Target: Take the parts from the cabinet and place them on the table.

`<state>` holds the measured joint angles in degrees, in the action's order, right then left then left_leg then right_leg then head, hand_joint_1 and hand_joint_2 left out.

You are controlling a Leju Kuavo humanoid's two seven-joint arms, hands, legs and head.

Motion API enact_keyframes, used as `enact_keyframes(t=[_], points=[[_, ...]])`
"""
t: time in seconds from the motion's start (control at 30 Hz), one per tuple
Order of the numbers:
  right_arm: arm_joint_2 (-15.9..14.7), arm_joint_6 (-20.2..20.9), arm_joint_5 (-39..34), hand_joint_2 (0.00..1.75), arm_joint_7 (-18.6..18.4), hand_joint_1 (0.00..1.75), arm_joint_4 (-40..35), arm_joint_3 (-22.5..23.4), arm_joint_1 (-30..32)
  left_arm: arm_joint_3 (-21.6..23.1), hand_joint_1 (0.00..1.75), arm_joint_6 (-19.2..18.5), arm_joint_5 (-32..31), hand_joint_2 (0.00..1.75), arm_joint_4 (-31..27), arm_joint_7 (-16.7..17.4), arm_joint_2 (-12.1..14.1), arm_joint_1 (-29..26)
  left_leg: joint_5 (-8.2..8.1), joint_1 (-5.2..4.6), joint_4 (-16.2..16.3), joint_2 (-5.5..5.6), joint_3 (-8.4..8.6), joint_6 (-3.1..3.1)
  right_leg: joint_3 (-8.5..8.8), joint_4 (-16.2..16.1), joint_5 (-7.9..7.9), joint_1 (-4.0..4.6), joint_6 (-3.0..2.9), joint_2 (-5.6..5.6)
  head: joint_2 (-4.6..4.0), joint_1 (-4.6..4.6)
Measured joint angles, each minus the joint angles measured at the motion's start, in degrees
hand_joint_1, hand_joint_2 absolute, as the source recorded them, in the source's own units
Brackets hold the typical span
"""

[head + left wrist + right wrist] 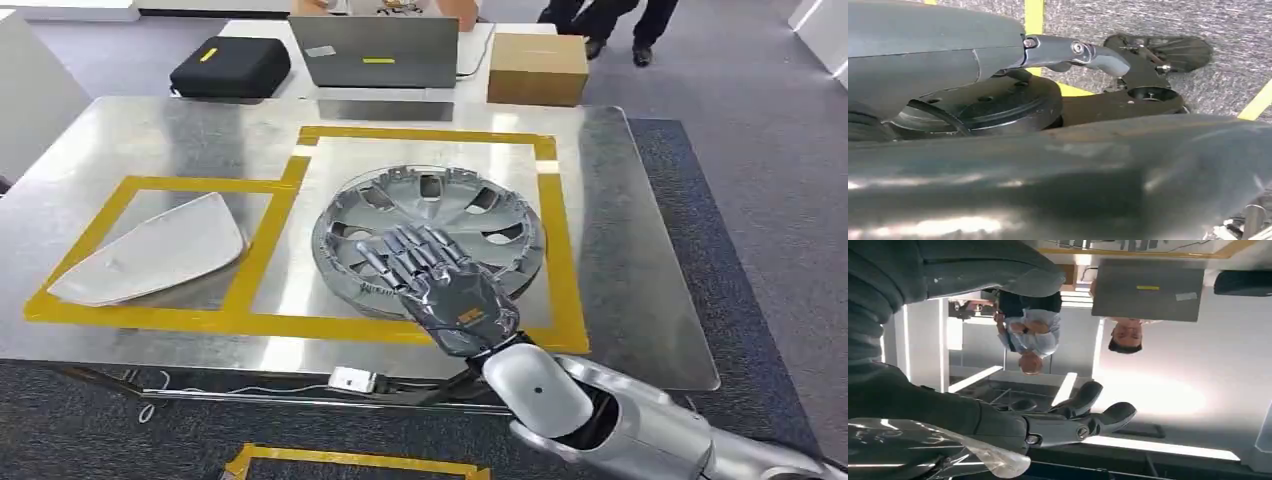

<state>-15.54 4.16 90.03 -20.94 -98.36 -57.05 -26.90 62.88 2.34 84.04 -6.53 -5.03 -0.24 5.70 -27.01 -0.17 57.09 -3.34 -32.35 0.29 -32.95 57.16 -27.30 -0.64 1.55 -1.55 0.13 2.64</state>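
Observation:
A silver wheel cover [470, 200] lies flat inside the right yellow-taped zone of the metal table [640, 300]. My right hand [440, 280] is spread over its near rim, fingers stretched out and apart, holding nothing. In the right wrist view the fingers [1088, 415] reach straight out against the room, the cover out of sight; whether they touch it is unclear. A white triangular part [150, 250] lies in the left taped zone. My left hand [948, 55] hangs beside my body over the floor, thumb [1073, 50] extended, nothing in it.
Behind the table a second surface carries a grey laptop [375, 50], a cardboard box [537, 68] and a black case [230, 65]. People stand at the far side [600, 20]. Yellow tape [350, 460] marks the carpet near my feet.

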Motion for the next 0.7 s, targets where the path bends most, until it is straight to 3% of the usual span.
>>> enact_keyframes(t=[0.27,0.43,0.5,0.53,0.57,0.6,0.7], points=[[-0.1,-1.6,0.0,1.75,-1.1,0.00,-0.6,-0.5,1.5,1.3,0.00,-0.1,0.3,0.00,0.1,-1.3,0.0,0.0,-0.02,-0.01,0.0,0.00,0.00,0.01,-0.01,0.0,0.00,-0.01,0.00,0.01,0.00,-0.02],[-0.3,-1.6,0.0,1.75,-1.2,0.00,-0.9,-0.6,2.0,1.7,0.00,0.1,0.6,0.00,0.3,-1.4,0.1,0.0,-0.45,-0.15,0.6,-0.01,-0.20,0.64,0.05,-0.1,0.11,-0.20,0.26,0.01,0.00,-0.07],[-0.3,-1.6,0.0,1.75,-1.2,0.00,-1.1,-0.6,2.0,1.7,0.00,0.1,0.7,0.00,0.3,-1.4,0.1,0.0,-0.43,-0.20,0.7,0.00,-0.28,0.76,0.14,-0.3,0.24,-0.23,0.54,-0.04,0.00,-0.02],[-0.3,-1.6,0.0,1.75,-1.2,0.00,-1.3,-0.6,2.0,1.7,0.00,0.1,0.7,0.00,0.3,-1.4,0.1,0.0,-0.11,-0.08,0.0,0.01,-0.07,1.11,0.36,-0.5,0.32,-0.05,0.81,-0.08,0.00,-0.07],[-0.4,-1.7,0.0,1.75,-1.2,0.00,-1.6,-0.5,2.0,1.7,0.00,0.1,0.7,0.00,0.3,-1.4,0.0,0.0,0.45,0.57,-1.0,-0.09,0.53,1.38,-0.13,-0.2,-0.27,-0.18,0.96,0.27,0.00,0.00],[-0.6,-1.8,0.0,1.75,-1.2,0.00,-1.6,-0.5,1.9,1.7,0.00,0.1,0.7,0.00,0.3,-1.5,0.0,0.1,0.64,0.60,-1.4,-0.11,0.71,1.68,-0.72,1.4,-1.63,-0.08,1.14,0.78,0.00,0.20],[-1.0,-1.7,0.0,1.75,-1.2,0.00,-1.6,-0.6,2.3,1.7,0.00,0.1,0.7,0.00,0.3,-1.5,-0.2,0.2,0.66,0.68,-1.3,-0.09,0.60,1.83,-6.41,13.7,-7.21,-0.34,1.66,1.37,0.00,0.24]])
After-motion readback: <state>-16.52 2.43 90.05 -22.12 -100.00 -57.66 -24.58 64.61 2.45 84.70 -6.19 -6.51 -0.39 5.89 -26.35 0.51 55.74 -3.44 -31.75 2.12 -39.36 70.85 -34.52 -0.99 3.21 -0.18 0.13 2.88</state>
